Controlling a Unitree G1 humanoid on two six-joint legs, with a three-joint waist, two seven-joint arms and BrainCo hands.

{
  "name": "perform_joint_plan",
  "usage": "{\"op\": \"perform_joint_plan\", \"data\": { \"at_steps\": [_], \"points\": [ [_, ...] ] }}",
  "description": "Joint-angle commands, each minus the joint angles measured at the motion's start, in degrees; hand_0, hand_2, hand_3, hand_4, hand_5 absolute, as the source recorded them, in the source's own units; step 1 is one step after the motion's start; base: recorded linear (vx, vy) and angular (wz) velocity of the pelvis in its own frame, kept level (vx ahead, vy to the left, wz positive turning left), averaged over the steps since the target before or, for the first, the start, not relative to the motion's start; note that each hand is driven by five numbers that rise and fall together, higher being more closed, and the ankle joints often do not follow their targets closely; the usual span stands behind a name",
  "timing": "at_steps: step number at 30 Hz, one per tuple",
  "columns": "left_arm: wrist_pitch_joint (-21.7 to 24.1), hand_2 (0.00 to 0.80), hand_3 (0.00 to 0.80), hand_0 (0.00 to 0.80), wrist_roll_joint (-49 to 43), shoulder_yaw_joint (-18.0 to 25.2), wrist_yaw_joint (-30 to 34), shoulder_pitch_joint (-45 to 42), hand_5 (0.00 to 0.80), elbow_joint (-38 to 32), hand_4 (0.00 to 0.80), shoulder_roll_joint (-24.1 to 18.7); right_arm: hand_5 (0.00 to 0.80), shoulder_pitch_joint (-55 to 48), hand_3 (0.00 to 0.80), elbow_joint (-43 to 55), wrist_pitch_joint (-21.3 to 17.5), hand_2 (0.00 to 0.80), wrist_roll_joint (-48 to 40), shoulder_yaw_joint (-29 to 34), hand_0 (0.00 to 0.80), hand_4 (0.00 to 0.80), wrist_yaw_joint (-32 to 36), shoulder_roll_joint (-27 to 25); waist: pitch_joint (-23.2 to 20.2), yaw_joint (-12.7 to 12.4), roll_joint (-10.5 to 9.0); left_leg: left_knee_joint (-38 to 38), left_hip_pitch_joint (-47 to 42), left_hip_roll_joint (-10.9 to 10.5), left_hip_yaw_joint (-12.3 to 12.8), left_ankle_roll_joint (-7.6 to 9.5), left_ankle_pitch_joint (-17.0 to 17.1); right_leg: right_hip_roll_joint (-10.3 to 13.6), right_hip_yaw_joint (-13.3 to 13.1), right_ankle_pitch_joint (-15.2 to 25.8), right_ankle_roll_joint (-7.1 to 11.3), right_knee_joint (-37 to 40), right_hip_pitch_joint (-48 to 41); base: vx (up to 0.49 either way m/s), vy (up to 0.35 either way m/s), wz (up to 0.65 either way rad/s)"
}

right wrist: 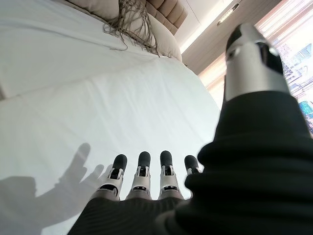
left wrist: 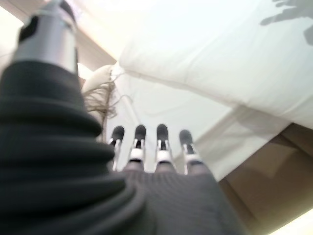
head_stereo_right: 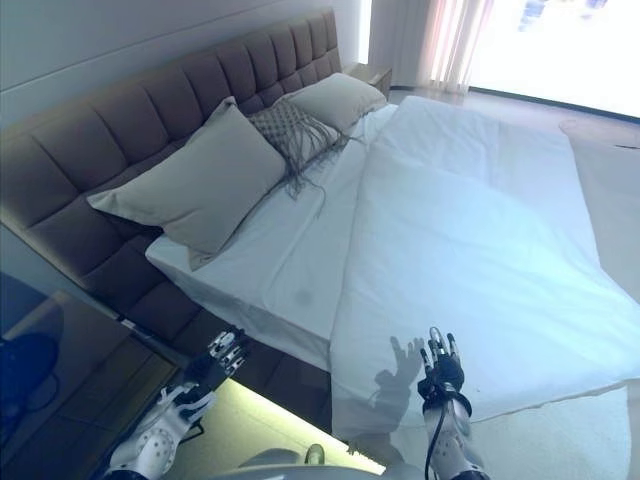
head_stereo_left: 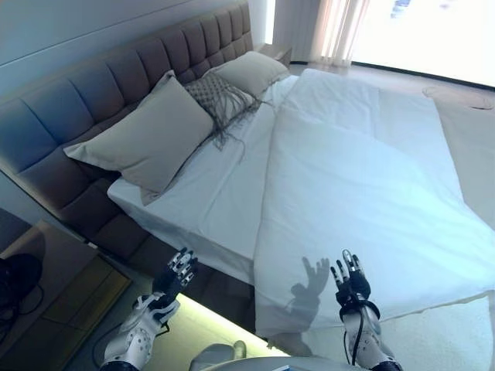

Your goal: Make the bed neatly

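From the left eye view, the bed [head_stereo_left: 232, 201] ran from the lower middle up toward the upper right, its white duvet [head_stereo_left: 363, 185] spread flat over the right half and hanging over the near edge. A bare strip of sheet [head_stereo_left: 209, 185] lay left of it. Against the padded headboard [head_stereo_left: 100, 93] at upper left leaned a large beige pillow [head_stereo_left: 147, 135], a fringed cushion [head_stereo_left: 220, 97] and a second pillow [head_stereo_left: 251, 71]. The left hand [head_stereo_left: 179, 270] hovered at lower left by the bed's corner, fingers straight, holding nothing. The right hand [head_stereo_left: 352, 282] stood at lower centre-right over the duvet's hanging edge, fingers spread wide and empty.

The right eye view showed the same layout.

In the left wrist view the fingers [left wrist: 139, 139] pointed straight toward the duvet's edge, apart from it.

In the right wrist view the fingers [right wrist: 142, 169] stretched out straight above the duvet, clear of it.
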State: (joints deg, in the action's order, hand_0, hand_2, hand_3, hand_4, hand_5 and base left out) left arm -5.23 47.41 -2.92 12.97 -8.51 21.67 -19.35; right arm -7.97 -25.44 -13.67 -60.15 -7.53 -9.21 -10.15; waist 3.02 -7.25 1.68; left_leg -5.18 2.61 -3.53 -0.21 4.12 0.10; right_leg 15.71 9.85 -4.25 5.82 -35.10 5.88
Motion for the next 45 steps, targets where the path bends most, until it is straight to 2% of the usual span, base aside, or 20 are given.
{"op": "perform_joint_plan", "data": {
  "at_steps": [1, 6, 9, 11, 13, 14, 16, 18, 20, 22, 24, 26, 28, 30, 31, 32, 34, 38, 41, 45],
  "points": [
    [2.95, 0.0, 0.0, 0.0, -1.32, 1.36, 0.88, 4.18, 0.0, -1.34, 0.0, -1.53, 0.0, 3.46, 0.0, 2.59, -0.74, 0.0, 2.73, 0.37, 0.0, 0.0, 1.22, -0.23, 0.38, -0.42, -0.21, 0.66, -0.51, -1.18, -2.81, 0.09, 0.83, -0.3, -0.82, 11.1, 1.62, 7.17, -3.61, -0.02, -0.208, 0.02],
    [3.57, 0.0, 0.0, 0.0, 0.15, 1.35, 1.13, 2.98, 0.0, -0.12, 0.0, -0.78, 0.0, 4.88, 0.0, 3.43, 2.14, 0.0, 4.46, -0.17, 0.0, 0.0, 1.08, -2.1, 1.57, -0.72, -0.65, -1.16, 4.41, 3.63, 0.13, -4.79, 3.08, -3.97, 0.39, 2.38, 1.71, 22.25, -9.18, -0.061, -0.188, -0.06],
    [4.18, 0.0, 0.0, 0.0, 3.15, 0.97, 1.3, 3.49, 0.0, -0.7, 0.0, -0.11, 0.0, 6.37, 0.0, 3.45, 0.61, 0.0, 3.99, -0.02, 0.0, 0.0, 1.7, -4.42, 3.27, -1.95, -0.39, -3.87, 11.53, 6.78, 3.58, -7.48, 5.36, -4.74, 1.67, 0.35, 1.46, 27.26, -11.71, -0.266, -0.06, -0.35],
    [4.19, 0.0, 0.0, 0.0, 3.39, -0.1, 1.79, 6.09, 0.0, 0.31, 0.0, 0.12, 0.0, 7.61, 0.0, 2.66, -1.69, 0.0, 2.42, 0.68, 0.0, 0.0, 1.1, -5.52, 3.77, -2.02, -0.17, -6.04, 14.5, 7.2, 6.28, -7.29, 4.87, -4.16, 2.84, -0.72, 1.3, 26.73, -12.05, -0.233, 0.009, -0.04],
    [3.77, 0.0, 0.0, 0.0, 2.3, -0.41, 1.85, 6.48, 0.0, -0.11, 0.0, 0.27, 0.0, 7.87, 0.0, 2.85, -2.55, 0.0, 1.68, 1.15, 0.0, 0.0, 0.6, -5.3, 3.65, -2.31, -0.24, -6.35, 14.54, 6.24, 5.62, -6.49, 4.44, -3.64, 2.8, -1.01, 1.6, 24.59, -12.56, -0.009, 0.07, 0.33],
    [3.03, 0.0, 0.0, 0.0, 0.65, -0.31, 2.41, 6.49, 0.0, -1.0, 0.0, 0.08, 0.0, 7.05, 0.0, 4.21, -3.31, 0.0, 2.17, 2.05, 0.0, 0.0, -0.1, -4.53, 3.31, -2.49, -1.25, -7.12, 13.92, 3.78, 4.73, -4.34, 2.98, -1.79, 2.39, 1.31, 2.58, 17.5, -12.79, 0.082, 0.154, 0.44],
    [3.13, 0.0, 0.0, 0.0, -0.73, -0.38, 1.33, 5.97, 0.0, -1.0, 0.0, 0.11, 0.0, 5.89, 0.0, 6.86, -3.28, 0.0, 3.12, 2.33, 0.0, 0.0, -1.16, -3.3, 2.85, -1.79, -0.56, -6.42, 11.15, 2.19, 3.71, -2.03, 1.84, -1.21, 1.07, 6.29, 3.14, 4.51, -7.87, 0.128, 0.236, 0.4],
    [3.03, 0.0, 0.0, 0.0, -1.13, 0.99, 1.05, 5.78, 0.0, 0.25, 0.0, -0.16, 0.0, 4.63, 0.0, 8.91, -2.6, 0.0, 4.01, 2.11, 0.0, 0.0, -2.01, -2.17, 2.76, -0.33, 0.35, -5.9, 6.99, 1.54, 3.89, -0.86, 0.55, -0.09, 0.82, 7.0, 1.76, -3.91, -2.5, 0.24, 0.152, 0.35],
    [2.82, 0.0, 0.0, 0.0, -1.39, 1.48, 0.73, 6.0, 0.0, 0.7, 0.0, -0.34, 0.0, 4.43, 0.0, 7.71, -4.43, 0.0, 4.18, 1.92, 0.0, 0.0, -2.82, -1.44, 2.84, 0.32, -0.01, -5.81, 4.48, 0.66, 3.79, -1.17, -0.21, 2.34, 1.29, 7.16, 0.92, -0.17, -1.54, 0.202, -0.08, 0.09],
    [3.23, 0.0, 0.0, 0.0, -1.35, 1.44, 0.74, 6.66, 0.0, 2.11, 0.0, -0.47, 0.0, 4.9, 0.0, 4.94, -6.29, 0.0, 2.84, 3.18, 0.0, 0.0, -3.5, -1.21, 2.41, 1.41, -0.12, -5.29, 2.62, 1.39, 2.69, -2.82, -0.74, 5.18, 0.05, 10.55, 0.92, 10.86, -0.28, 0.164, -0.338, 0.01],
    [4.17, 0.0, 0.0, 0.0, -1.04, 1.03, 0.75, 7.62, 0.0, 3.87, 0.0, -0.54, 0.0, 6.12, 0.0, 1.86, -6.36, 0.0, 2.88, 4.95, 0.0, 0.0, -4.53, -1.7, 2.88, 2.52, -0.45, -5.1, 0.94, 2.75, 2.21, -4.6, -2.14, 7.18, -1.27, 12.8, 1.97, 20.21, -1.27, 0.144, -0.36, -0.03],
    [5.08, 0.0, 0.0, 0.0, 0.13, 0.37, 0.33, 8.9, 0.0, 4.81, 0.0, -0.89, 0.0, 8.3, 0.0, -2.04, -4.51, 0.0, 3.73, 7.54, 0.0, 0.0, -7.49, -3.1, 3.32, 3.91, -1.06, -5.21, -0.26, 5.73, 3.08, -7.16, -4.12, 9.55, -2.81, 17.01, 4.47, 27.67, -0.9, 0.091, -0.363, 0.02],
    [4.57, 0.0, 0.0, 0.0, 0.03, 0.3, 0.35, 10.22, 0.0, 3.6, 0.0, -1.38, 0.0, 10.45, 0.0, -7.21, -3.88, 0.0, 3.47, 9.76, 0.0, 0.0, -6.8, -4.84, 4.2, 3.51, -1.35, -7.27, 0.76, 10.71, 4.22, -9.36, -4.9, 9.69, -2.18, 15.82, 6.32, 29.49, -1.55, 0.003, -0.356, 0.0],
    [3.67, 0.0, 0.0, 0.0, 0.72, -0.11, -1.27, 10.97, 0.0, 3.63, 0.0, -2.06, 0.0, 10.79, 0.0, -8.27, -2.67, 0.0, 3.48, 10.86, 0.0, 0.0, -9.2, -5.58, 4.98, 3.4, -1.9, -11.45, 3.16, 13.3, 3.72, -10.2, -5.05, 8.5, -1.61, 14.11, 6.91, 26.64, -1.06, -0.051, -0.357, 0.09],
    [3.45, 0.0, 0.0, 0.0, 1.42, -0.18, 0.23, 12.02, 0.0, 4.57, 0.0, -1.96, 0.0, 10.01, 0.0, -7.8, -3.02, 0.0, 2.11, 11.22, 0.0, 0.0, -9.85, -5.74, 5.55, 4.04, -1.9, -12.25, 3.75, 15.99, 3.96, -11.08, -4.03, 7.84, -1.06, 12.77, 7.16, 24.66, -0.16, -0.056, -0.267, 0.2],
    [2.84, 0.0, 0.0, 0.0, 0.82, 0.01, 0.29, 12.63, 0.0, 4.63, 0.0, -1.9, 0.0, 9.16, 0.0, -7.71, -3.29, 0.0, 0.97, 11.9, 0.0, 0.0, -9.75, -6.17, 5.8, 4.46, -1.93, -12.75, 4.1, 17.32, 4.01, -11.91, -3.49, 7.31, -0.14, 12.11, 7.05, 24.11, -0.08, 0.007, -0.151, 0.27],
    [2.41, 0.0, 0.0, 0.0, 1.44, -0.02, 0.59, 11.9, 0.0, 4.06, 0.0, -1.71, 0.0, 7.95, 0.0, -10.01, -3.51, 0.0, -0.13, 13.35, 0.0, 0.0, -8.2, -6.85, 6.27, 4.03, -2.13, -15.14, 5.19, 18.01, 1.06, -13.5, -1.05, 6.29, 0.02, 12.02, 6.69, 24.84, -1.54, 0.132, -0.075, 0.51],
    [3.7, 0.0, 0.0, 0.0, 1.57, 0.58, 0.43, 9.15, 0.0, 5.29, 0.0, -0.67, 0.0, 7.86, 0.0, -18.5, -2.65, 0.0, 0.73, 16.82, 0.0, 0.0, -5.39, -7.52, 5.6, 2.89, -0.31, -4.47, -0.14, 21.57, -4.42, -13.83, 1.02, 6.49, -1.46, 9.45, 8.8, 24.95, -3.66, 0.227, 0.102, -0.12],
    [4.36, 0.0, 0.0, 0.0, 1.13, 0.06, 0.23, 9.5, 0.0, 6.62, 0.0, -0.27, 0.0, 8.1, 0.0, -22.41, -1.96, 0.0, -0.6, 19.43, 0.0, 0.0, -2.84, -7.86, 5.45, 3.13, 0.32, -4.47, 0.4, 21.81, -3.59, -14.54, 1.27, 7.71, -2.06, 8.53, 9.18, 23.25, -2.59, 0.129, 0.154, -0.44],
    [4.91, 0.0, 0.0, 0.0, 2.5, -1.21, 0.5, 10.88, 0.0, 5.26, 0.0, -1.22, 0.0, 10.41, 0.0, -29.81, 2.49, 0.0, -8.63, 24.25, 0.0, 0.0, 4.4, -10.27, 7.28, 2.65, 1.08, -9.81, 6.32, 21.1, -3.84, -16.05, 0.28, 10.53, -2.14, 10.25, 9.18, 21.92, 1.31, -0.069, 0.096, 0.02]
  ]
}}
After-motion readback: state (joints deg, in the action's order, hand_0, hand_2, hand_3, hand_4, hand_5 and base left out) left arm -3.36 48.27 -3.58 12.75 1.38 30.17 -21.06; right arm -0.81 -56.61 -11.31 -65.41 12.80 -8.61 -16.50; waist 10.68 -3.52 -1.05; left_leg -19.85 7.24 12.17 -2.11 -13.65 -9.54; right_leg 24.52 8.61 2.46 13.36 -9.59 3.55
